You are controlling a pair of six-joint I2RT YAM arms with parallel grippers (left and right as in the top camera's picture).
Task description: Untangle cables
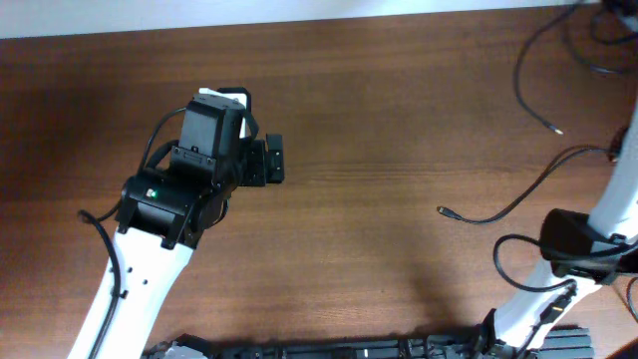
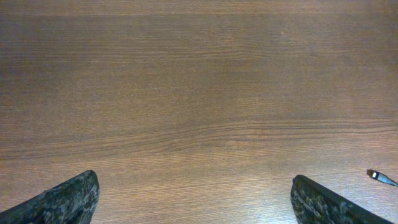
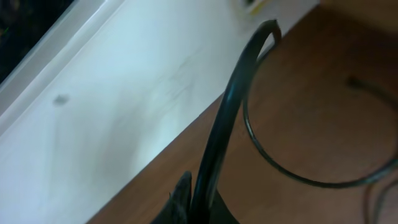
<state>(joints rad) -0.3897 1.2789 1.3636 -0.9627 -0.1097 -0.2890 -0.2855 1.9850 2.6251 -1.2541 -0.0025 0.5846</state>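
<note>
Thin black cables lie spread over the right of the wooden table. One cable [image 1: 508, 206] ends in a small plug [image 1: 442, 210] near the middle. Another cable [image 1: 525, 75] curves toward the far right corner, its tip well away from the plug [image 1: 555, 130]. My left gripper [image 1: 271, 160] hovers over bare wood at the left, open, with nothing between its fingers [image 2: 74, 196]. A plug tip [image 2: 379, 177] shows at the left wrist view's right edge. My right gripper [image 3: 202, 186] is shut on a black cable [image 3: 227, 112] that rises from the fingers and loops round over the table's edge.
The table [image 1: 379, 100] ends at a white strip [image 1: 150, 18] along the far side. A white surface [image 3: 112, 93] lies past the table's edge in the right wrist view. The right arm [image 1: 578, 234] stands at the right edge. Dark arm bases [image 1: 379, 349] line the front.
</note>
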